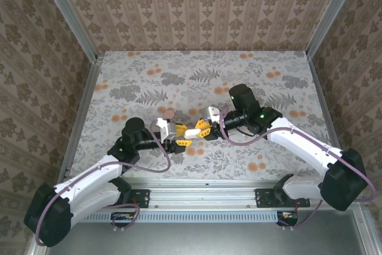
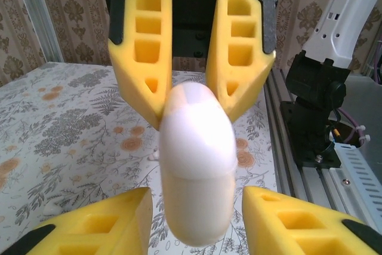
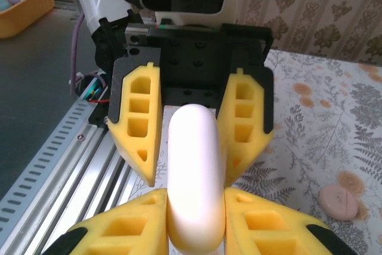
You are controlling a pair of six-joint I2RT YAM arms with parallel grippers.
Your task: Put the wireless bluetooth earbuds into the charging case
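Just left of charging case (image 1: pixel 192 132): left gripper (image 1: pixel 182 137), parted slightly wider than the case, straddling one end with slim gaps. Clamped tight on case's other end: right gripper (image 1: pixel 203 129). Beyond case, on floral table (image 1: pixel 268 67): pinkish disc (image 1: pixel 171 113).

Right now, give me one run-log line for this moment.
charging case: held off table | right gripper: shut on it | left gripper: open, flanking it

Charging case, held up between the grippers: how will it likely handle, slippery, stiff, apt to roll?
The charging case looks glossy and smooth, so it is probably slippery in the right gripper. Its shell seems rigid: no dent shows where it is clamped. The rounded ends suggest it could rock if set down.
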